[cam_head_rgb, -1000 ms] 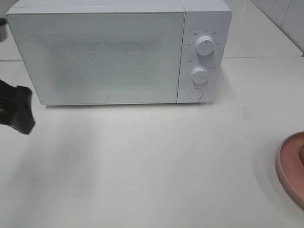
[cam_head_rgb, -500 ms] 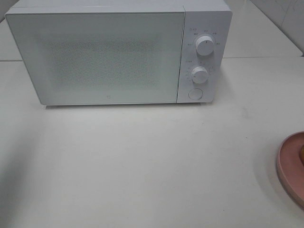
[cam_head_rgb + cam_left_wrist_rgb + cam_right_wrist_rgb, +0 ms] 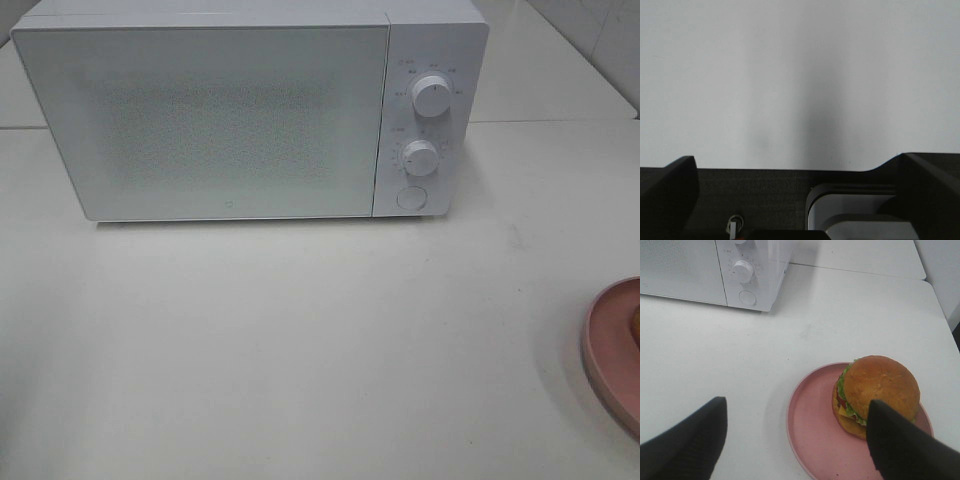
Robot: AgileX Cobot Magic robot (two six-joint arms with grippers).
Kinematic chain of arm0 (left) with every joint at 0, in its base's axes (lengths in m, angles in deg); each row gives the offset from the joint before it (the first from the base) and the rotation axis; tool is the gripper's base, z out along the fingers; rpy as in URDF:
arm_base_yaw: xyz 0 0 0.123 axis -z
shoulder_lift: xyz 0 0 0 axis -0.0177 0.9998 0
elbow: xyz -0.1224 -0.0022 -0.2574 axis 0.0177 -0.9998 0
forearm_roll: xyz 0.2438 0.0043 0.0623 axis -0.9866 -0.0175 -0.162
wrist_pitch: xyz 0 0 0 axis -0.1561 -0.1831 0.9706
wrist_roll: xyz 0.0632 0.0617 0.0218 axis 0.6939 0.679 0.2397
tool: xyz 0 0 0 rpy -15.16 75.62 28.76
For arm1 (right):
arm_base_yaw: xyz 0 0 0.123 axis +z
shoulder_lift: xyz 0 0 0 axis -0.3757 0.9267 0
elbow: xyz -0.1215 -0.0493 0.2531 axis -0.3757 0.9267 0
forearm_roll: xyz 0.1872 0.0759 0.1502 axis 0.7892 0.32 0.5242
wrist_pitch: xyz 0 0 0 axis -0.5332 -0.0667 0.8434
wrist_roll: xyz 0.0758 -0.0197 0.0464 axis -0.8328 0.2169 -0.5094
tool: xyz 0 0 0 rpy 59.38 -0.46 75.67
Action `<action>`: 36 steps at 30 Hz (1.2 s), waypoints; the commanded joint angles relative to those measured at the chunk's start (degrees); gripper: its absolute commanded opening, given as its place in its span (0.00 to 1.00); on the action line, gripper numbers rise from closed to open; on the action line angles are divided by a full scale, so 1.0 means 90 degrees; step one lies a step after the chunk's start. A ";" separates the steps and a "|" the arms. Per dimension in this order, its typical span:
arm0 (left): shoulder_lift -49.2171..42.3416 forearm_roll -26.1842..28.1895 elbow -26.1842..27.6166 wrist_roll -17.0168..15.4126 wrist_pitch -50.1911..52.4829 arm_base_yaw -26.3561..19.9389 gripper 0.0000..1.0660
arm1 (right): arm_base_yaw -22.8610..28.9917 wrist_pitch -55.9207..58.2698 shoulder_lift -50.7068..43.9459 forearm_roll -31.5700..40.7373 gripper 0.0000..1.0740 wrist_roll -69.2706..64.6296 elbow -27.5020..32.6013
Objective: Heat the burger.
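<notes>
Retreat of the left arm is the change you should note: 1 second ago its black gripper stood at the left edge of the white desk (image 3: 300,340) in the high view, and now that view shows no arm at all. The left wrist view shows bare white surface, the desk's edge and grey and black equipment beyond the left gripper (image 3: 790,200), whose 2 dark fingers sit at the sides of the picture, so you can read the pincer as spread and holding nothing.

The white box-shaped microwave oven (image 3: 250,110) stands along the far edge of the desk with its speckled door (image 3: 205,120) shut flat. Its 2 round white dials (image 3: 431,97) and the round button (image 3: 410,198) below them look untouched.

The round burger with golden-brown bun and green lettuce (image 3: 875,395) sits on the pink round plate (image 3: 812,425) at the right edge of the desk, well apart from the oven. The right gripper (image 3: 795,440) hovers over it, its black fingers spread wide, 1 tip overlapping the bun in the picture; contact I cannot tell.

For you this means heating has barely begun: the door needs opening first, and the withdrawn left arm is not placed to do that.
</notes>
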 commanded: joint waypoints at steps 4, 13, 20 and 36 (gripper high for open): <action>-0.1070 0.0064 -0.0541 0.0013 0.0357 -0.0019 0.94 | -0.0051 -0.0051 -0.0172 -0.0006 0.71 0.0000 0.0019; -0.3075 0.0064 -0.0528 0.0019 0.0363 -0.0019 0.94 | -0.0051 -0.0051 -0.0172 -0.0006 0.71 0.0000 0.0019; -0.4304 0.0121 -0.0528 0.0013 0.0376 -0.0019 0.94 | -0.0051 -0.0051 -0.0172 -0.0006 0.71 0.0000 0.0019; -0.4666 0.0121 -0.0528 0.0013 0.0376 -0.0019 0.94 | -0.0051 -0.0051 -0.0172 -0.0006 0.71 0.0000 0.0019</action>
